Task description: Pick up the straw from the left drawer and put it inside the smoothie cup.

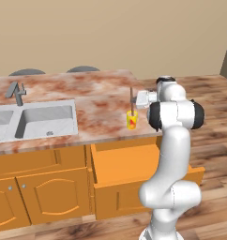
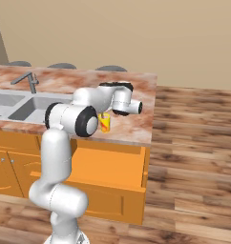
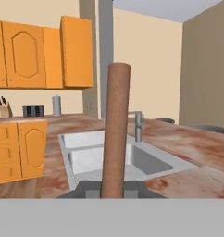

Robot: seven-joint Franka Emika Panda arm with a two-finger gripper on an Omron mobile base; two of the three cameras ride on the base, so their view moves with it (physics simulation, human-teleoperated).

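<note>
Hand view, item by item: straw (image 3: 115, 132), brownish, upright, rising from between the two dark finger tips of the claw (image 3: 113, 189), which is closed narrowly on its lower part. Behind it lie the steel sink (image 3: 146, 162) and its tap (image 3: 139, 125), with orange wall cabinets (image 3: 42, 53) on the far wall.

Left base view: smoothie cup (image 1: 132, 120), yellow with red-orange blotches, standing upright on the marbled worktop (image 1: 101, 105) near its front edge, right of the sink (image 1: 33, 119). The straw (image 1: 131, 99) shows as a thin dark stick standing directly over the cup; whether its lower end has already entered the rim cannot be told. The claw (image 1: 135, 100) sits just beside the upper part of the straw, above the cup.

Left drawer (image 1: 134, 173): orange, plain-fronted, pulled open below the worktop, under the cup.

Right base view: smoothie cup (image 2: 104, 122) partly hidden behind the arm's elbow.

Step in hand, as judged: insertion, the pick-up being done. Next move calls for a straight descent with the straw kept vertical and centred over the cup mouth, then releasing it only once its tip is well inside, without nudging the light cup.
</note>
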